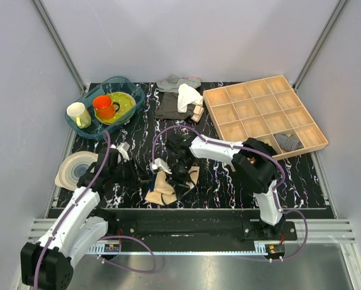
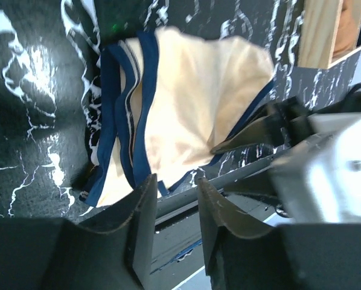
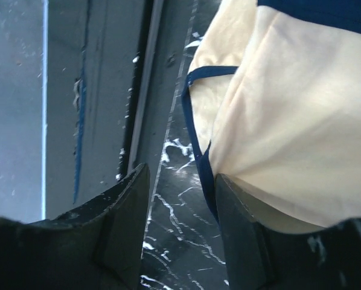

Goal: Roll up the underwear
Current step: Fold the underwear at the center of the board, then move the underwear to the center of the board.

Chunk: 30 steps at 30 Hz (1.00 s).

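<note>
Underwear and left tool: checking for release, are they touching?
Cannot tell. In the left wrist view the underwear hem ends at the left tool, neither gap nor contact plain.

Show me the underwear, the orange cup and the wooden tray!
underwear (image 2: 192, 103), left wrist view, middle of the pale fabric.
orange cup (image 1: 103, 106), top view, on its body.
wooden tray (image 1: 248, 109), top view, floor of an empty compartment.
</note>
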Each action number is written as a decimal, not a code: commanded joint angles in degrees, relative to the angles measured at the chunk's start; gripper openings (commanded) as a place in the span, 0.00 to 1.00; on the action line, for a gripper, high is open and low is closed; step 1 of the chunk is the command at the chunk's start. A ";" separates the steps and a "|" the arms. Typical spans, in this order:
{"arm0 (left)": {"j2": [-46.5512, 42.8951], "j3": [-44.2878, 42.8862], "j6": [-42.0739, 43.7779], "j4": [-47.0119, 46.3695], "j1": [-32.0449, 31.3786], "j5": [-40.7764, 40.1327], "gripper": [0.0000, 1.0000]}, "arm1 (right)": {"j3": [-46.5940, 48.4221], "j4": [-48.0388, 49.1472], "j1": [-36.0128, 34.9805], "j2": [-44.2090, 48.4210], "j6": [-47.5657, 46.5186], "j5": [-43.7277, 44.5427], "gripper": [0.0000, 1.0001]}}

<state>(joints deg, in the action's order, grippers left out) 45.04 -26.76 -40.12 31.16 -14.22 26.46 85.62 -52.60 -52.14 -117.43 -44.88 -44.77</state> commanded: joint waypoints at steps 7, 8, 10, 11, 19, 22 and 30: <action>9.62 -10.15 8.30 -6.18 -1.24 5.96 0.27 | 3.05 -11.56 2.73 6.33 -5.66 -5.84 0.58; 10.85 -10.32 8.04 -8.63 -2.12 6.67 0.26 | 3.93 -11.56 5.18 6.85 -4.87 -7.07 0.57; 14.98 -11.29 7.95 -10.06 -5.88 7.47 0.24 | 4.29 -11.39 8.01 7.82 -4.34 -7.87 0.55; 16.39 -11.64 7.95 -10.85 -7.13 7.55 0.24 | 4.11 -11.21 10.11 8.09 -4.07 -8.05 0.54; 26.41 -11.73 9.00 -12.88 -12.24 5.45 0.18 | 1.03 -10.07 12.06 8.27 -3.46 -7.34 0.50; 27.47 -10.94 9.79 -11.30 -12.24 4.57 0.16 | 1.39 -6.65 12.41 8.09 -0.48 -4.28 0.49; 30.19 -10.06 10.59 -7.44 -12.24 3.53 0.08 | -0.89 2.15 14.52 5.02 7.44 7.41 0.27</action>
<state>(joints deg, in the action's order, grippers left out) 73.73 -36.71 -31.07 21.47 -26.35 31.40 86.48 -55.13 -38.15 -111.00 -40.97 -44.12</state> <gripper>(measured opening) 0.118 0.286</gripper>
